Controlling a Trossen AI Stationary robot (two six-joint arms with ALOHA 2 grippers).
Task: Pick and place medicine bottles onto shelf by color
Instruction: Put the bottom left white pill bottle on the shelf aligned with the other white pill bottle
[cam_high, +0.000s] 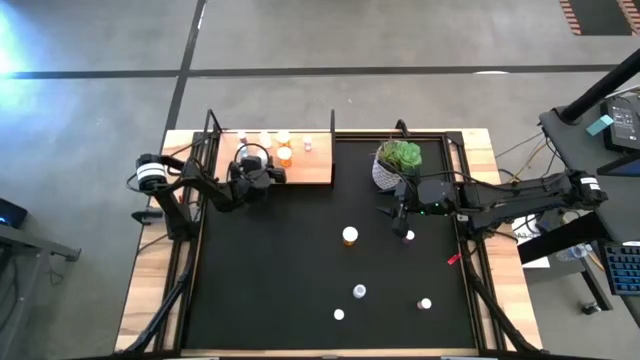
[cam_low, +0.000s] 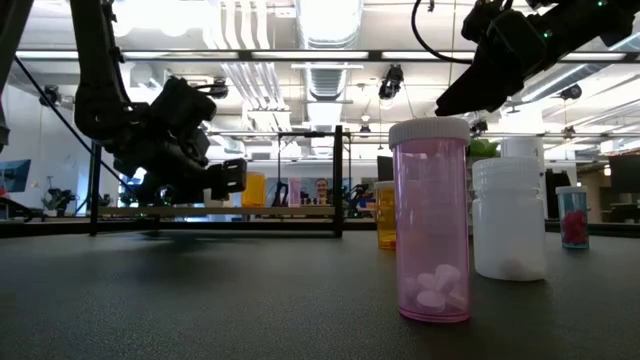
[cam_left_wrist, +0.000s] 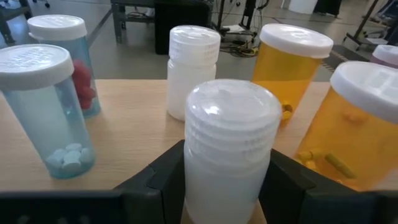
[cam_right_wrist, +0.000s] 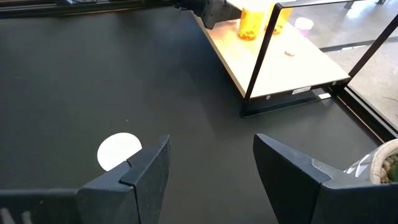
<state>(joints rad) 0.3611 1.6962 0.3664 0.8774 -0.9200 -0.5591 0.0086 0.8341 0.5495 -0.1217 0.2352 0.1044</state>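
Observation:
My left gripper (cam_high: 266, 172) is over the light-wood shelf (cam_high: 305, 168) and is shut on a white medicine bottle (cam_left_wrist: 229, 134). Two clear bluish bottles (cam_left_wrist: 40, 109), a white one (cam_left_wrist: 193, 68) and two orange ones (cam_left_wrist: 292, 68) stand upright on the shelf board around it. My right gripper (cam_high: 402, 216) is open and empty above the black mat. A white-capped bottle (cam_right_wrist: 118, 149) stands on the mat just beside one of its fingers. Several more bottles (cam_high: 350, 236) stand loose on the mat. My left gripper pinches the white bottle's ribbed side wall (cam_left_wrist: 189, 165) between its two fingers (cam_left_wrist: 163, 180), below the cap. The fingers come about level from the table's left side. The bottle stands upright in the hold. Its base is hidden by the fingers, so I cannot tell whether it rests on the shelf.
A white pot with a green plant (cam_high: 397, 163) stands at the far side of the mat, close behind my right gripper. A small red object (cam_high: 453, 259) lies on the mat at right. The shelf's thin black posts (cam_right_wrist: 261, 56) rise at its corners. The mat's middle (cam_high: 280, 260) holds a white-capped bottle.

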